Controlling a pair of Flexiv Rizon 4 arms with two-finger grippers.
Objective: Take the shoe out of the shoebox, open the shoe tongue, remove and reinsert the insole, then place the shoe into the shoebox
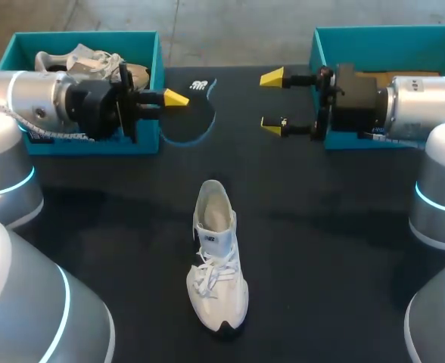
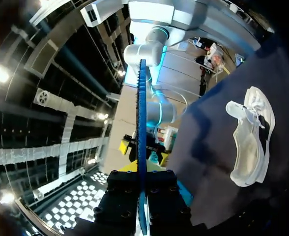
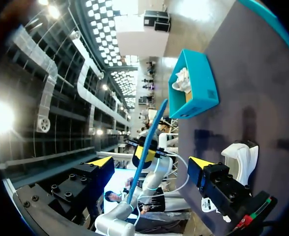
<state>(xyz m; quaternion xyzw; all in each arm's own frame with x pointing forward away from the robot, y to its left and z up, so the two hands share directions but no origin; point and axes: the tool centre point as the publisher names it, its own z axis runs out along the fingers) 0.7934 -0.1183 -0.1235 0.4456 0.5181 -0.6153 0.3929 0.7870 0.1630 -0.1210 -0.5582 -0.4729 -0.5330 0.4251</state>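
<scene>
Your left fingers (image 1: 175, 97) pinch the floppy insole (image 1: 196, 115); right fingers (image 1: 272, 78) spread. Hold the light, soft insole by its edge.

— Anything off-task up at ten o'clock?
— A second teal box (image 1: 94, 147), with a spare beige shoe (image 1: 79, 60) lying inside.
— And under it all?
— Black counter (image 1: 321, 249), spread from six o'clock to twelve.

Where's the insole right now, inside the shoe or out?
Out: the left pincer holds the insole near the shoebox, well apart from the white shoe.
</scene>
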